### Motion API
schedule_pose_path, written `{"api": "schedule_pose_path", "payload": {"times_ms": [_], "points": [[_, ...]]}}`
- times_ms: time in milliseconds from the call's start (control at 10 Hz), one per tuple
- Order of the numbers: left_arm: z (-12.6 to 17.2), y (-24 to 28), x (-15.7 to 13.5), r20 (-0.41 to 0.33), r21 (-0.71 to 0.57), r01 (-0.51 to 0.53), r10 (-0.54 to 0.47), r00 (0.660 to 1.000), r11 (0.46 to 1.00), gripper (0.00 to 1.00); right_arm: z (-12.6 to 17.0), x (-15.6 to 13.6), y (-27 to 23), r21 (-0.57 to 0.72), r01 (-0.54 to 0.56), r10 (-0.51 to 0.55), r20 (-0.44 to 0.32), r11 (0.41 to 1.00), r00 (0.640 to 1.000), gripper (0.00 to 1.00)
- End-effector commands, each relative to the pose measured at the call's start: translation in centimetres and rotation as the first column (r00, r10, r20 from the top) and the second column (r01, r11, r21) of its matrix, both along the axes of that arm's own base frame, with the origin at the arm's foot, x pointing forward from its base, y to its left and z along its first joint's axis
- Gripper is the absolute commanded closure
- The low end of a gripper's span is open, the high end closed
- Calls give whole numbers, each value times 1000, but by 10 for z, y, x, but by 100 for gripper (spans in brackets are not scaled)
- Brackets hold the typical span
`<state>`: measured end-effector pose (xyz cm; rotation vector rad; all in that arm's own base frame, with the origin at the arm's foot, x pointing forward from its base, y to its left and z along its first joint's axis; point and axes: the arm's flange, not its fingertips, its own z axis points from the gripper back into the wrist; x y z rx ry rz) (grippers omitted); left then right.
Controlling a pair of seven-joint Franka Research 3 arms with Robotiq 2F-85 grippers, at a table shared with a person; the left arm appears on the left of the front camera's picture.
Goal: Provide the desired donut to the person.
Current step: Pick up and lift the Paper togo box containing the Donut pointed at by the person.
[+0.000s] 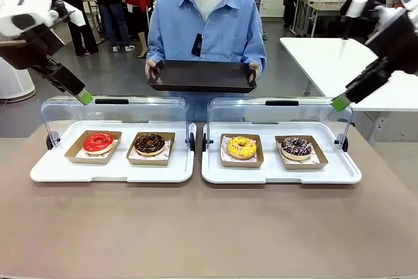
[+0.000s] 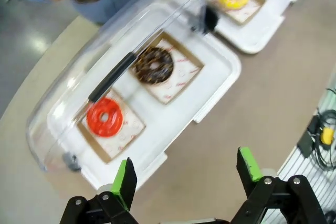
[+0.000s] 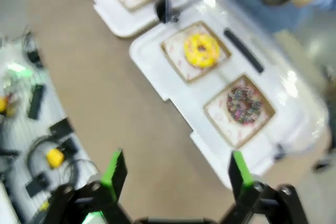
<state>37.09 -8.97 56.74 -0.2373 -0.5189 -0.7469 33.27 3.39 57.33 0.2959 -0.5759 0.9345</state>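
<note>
Awaiting choice; left gripper (image 1: 85, 98) and right gripper (image 1: 340, 102) released, empty, high above table, on the trays' near side; person (image 1: 206, 24) holds black tray (image 1: 201, 76); next: draw both arms back out of view.

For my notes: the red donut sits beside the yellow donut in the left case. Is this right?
Not quite. In the front view the red donut sits beside the chocolate donut in the left case; the yellow donut is in the right case.

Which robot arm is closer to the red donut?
Left. The left arm hovers high, on the near side of the red donut; the right arm hangs on the other tray's near side.
</note>
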Motion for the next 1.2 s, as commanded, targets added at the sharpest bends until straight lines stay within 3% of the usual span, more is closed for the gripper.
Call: {"api": "schedule_pose_path", "payload": {"times_ms": [0,100,300,500,800,1100], "points": [[-5,41,16,-12,-174,251,-257,966,952,0,-12,14,-53,134,-237,241,-18,962,970,0],[-7,61,15,42,-227,320,-319,947,920,0,-17,14,-79,185,-298,298,26,936,954,0],[-10,109,14,181,-289,435,-398,899,853,0,-29,15,-130,337,-297,282,92,894,955,0],[-21,149,8,272,-354,497,-421,865,792,0,-40,7,-171,386,-387,329,209,838,921,0],[-28,195,-6,334,-392,549,-441,833,739,0,-50,-4,-219,428,-383,322,211,818,923,0],[-37,219,-9,318,-374,524,-424,848,765,0,-64,-8,-245,457,-375,309,215,806,926,0]]}}
